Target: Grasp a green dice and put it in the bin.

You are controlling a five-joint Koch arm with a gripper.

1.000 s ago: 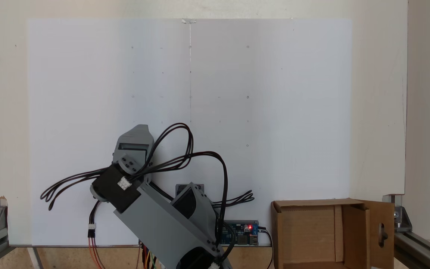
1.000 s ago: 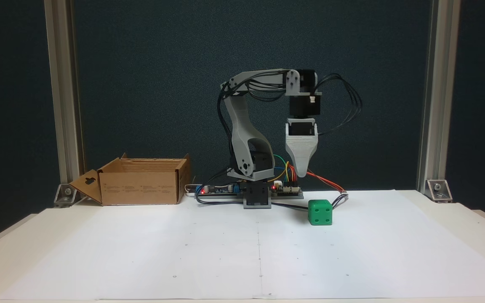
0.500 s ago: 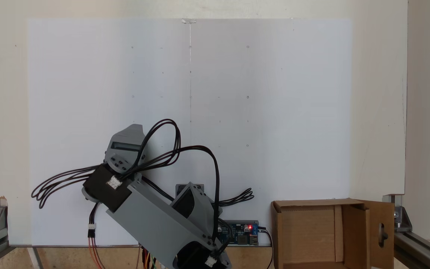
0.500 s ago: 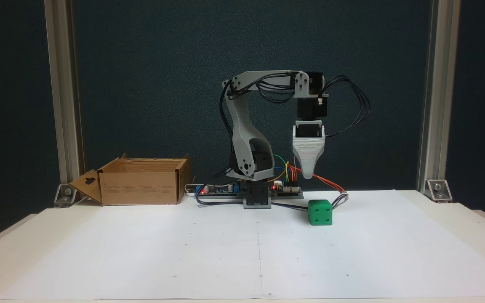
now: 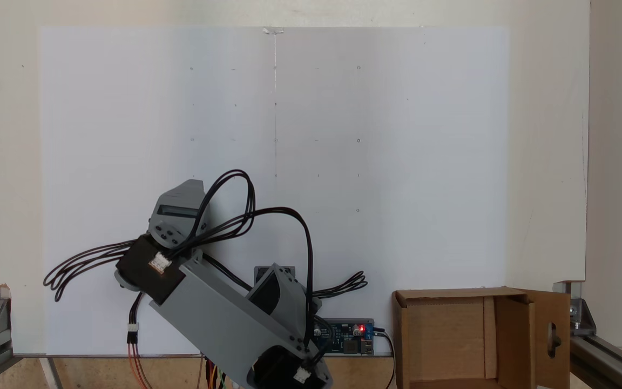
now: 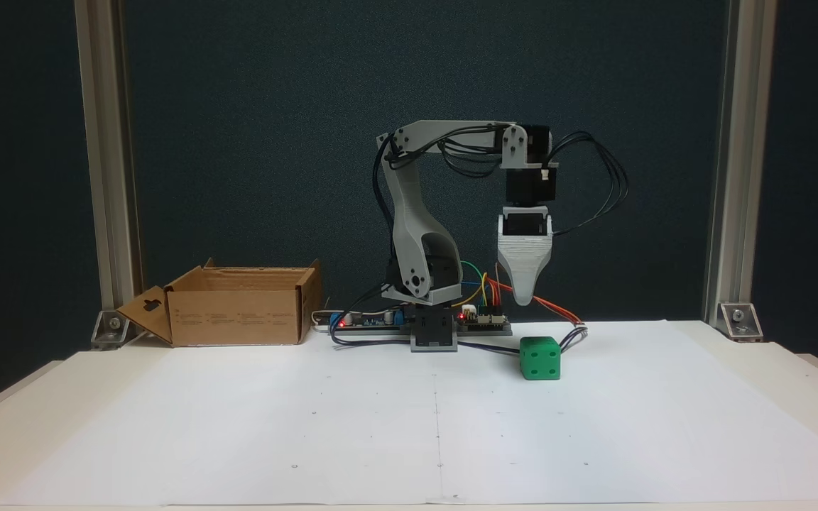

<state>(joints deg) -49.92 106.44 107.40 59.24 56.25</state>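
The green dice [image 6: 540,358] sits on the white paper, just in front of and to the right of the arm's base. My gripper [image 6: 524,301] points straight down, hanging well above the dice and slightly left of it, touching nothing. Its jaws line up one behind the other, so a single grey tip shows and its state is unclear. Seen from above, the gripper's grey housing [image 5: 177,208] and the forearm cover the dice. The bin [image 6: 238,312], an open brown cardboard box with a keyhole flap, stands at the left in this view and at the lower right [image 5: 451,335] from above.
Circuit boards with red lights [image 6: 483,321] and loose coloured wires [image 6: 558,312] lie behind the dice by the arm's base [image 6: 434,333]. Black cable loops [image 5: 79,267] hang off the wrist. Aluminium posts [image 6: 725,163] frame the table; white paper [image 6: 416,426] spreads in front.
The arm has swung a little toward the dice, rightward in the front view and leftward from above. The gripper tip has dropped slightly. The dice and the bin have stayed put.
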